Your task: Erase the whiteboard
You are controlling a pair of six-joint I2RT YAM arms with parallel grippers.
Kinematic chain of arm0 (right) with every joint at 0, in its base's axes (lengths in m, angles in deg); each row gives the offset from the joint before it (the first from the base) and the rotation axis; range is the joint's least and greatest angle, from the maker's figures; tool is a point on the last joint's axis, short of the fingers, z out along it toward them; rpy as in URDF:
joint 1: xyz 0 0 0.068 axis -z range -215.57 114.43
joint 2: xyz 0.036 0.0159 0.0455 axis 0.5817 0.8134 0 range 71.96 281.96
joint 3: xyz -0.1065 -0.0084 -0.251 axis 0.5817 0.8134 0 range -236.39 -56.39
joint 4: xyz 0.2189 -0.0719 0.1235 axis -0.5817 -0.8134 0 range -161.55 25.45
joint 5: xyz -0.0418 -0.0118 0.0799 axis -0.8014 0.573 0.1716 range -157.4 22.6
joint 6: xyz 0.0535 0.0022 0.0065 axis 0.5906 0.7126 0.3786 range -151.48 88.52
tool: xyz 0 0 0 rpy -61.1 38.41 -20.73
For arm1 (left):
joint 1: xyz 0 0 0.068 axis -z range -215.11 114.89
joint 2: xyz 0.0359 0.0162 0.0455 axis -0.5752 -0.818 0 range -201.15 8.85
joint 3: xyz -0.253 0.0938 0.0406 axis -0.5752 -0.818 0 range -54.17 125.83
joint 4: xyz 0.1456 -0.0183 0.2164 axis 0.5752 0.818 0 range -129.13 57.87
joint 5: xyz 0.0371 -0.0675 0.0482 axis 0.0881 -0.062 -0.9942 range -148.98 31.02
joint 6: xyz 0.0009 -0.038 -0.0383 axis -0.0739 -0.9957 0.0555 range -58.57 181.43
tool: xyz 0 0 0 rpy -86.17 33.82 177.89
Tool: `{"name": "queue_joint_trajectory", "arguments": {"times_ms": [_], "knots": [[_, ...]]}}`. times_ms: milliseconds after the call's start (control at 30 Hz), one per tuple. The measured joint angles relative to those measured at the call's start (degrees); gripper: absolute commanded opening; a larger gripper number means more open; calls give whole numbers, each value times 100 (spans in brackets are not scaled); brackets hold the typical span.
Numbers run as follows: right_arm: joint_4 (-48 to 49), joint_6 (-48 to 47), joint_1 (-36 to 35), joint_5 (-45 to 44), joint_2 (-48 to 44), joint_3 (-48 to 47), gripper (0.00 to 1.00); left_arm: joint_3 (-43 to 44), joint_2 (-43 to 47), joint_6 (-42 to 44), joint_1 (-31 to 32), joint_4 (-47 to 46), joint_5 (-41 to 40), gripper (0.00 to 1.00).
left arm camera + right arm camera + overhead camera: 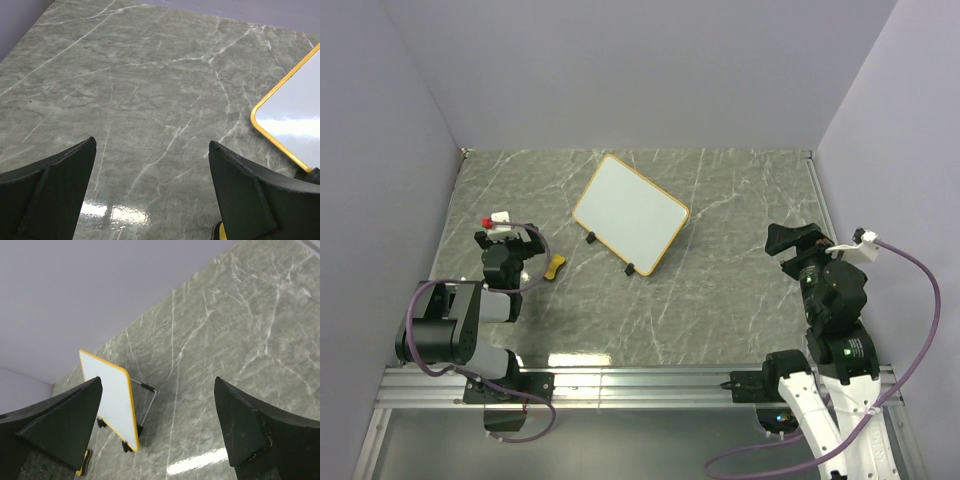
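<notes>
- The whiteboard was propped tilted, upper centre of the top view; it could be toppled by hard wiping.
- The left gripper and right gripper were spread wide, empty, so nothing was braced.
- The yellow block, left of centre, could be knocked away.

Bright, even overhead light; white glare streaks on the glossy table (both wrist views); shadows soft.

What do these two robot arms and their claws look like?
The left arm is black and grey, the right arm black with a white lower link and small green lights. A purple cable loops off each. The left gripper and right gripper each have two black wedge-shaped fingers.
</notes>
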Motion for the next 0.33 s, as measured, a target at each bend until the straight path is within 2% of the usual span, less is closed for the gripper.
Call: {"name": "queue_joint_trajectory", "arguments": {"times_ms": [333], "knots": [[391,-264,-17,330,-332,472,100,0,0,0,0,-2,4,99]]}}
